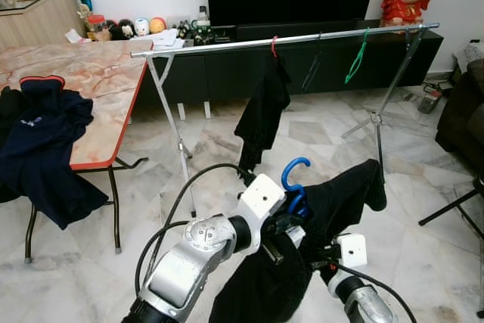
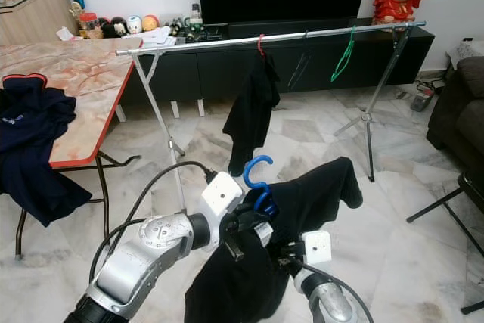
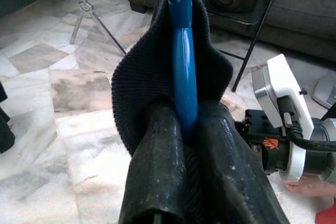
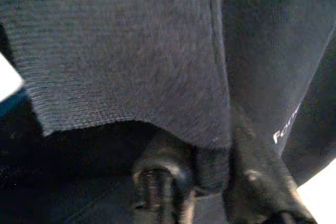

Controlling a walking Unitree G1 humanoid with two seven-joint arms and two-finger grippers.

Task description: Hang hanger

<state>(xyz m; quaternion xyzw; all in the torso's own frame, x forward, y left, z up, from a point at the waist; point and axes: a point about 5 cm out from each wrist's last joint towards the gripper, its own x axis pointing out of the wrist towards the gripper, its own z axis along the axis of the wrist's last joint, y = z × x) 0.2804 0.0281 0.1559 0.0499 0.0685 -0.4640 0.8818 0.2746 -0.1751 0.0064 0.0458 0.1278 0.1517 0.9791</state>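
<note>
My left tool [image 1: 291, 217] was clenched on the blue hanger [image 1: 293, 183] carrying a dark shirt [image 1: 340, 194]; my right tool [image 4: 210, 182] gripped the cloth. The rail [image 1: 302, 39] at 12 o'clock remained unreached.

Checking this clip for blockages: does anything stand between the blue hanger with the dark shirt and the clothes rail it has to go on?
Nothing visible blocks the way. The left pincer holds the blue hanger below the rail, with open floor between. The rail already carries a black garment and a green hanger, with bare stretches beside them.
</note>
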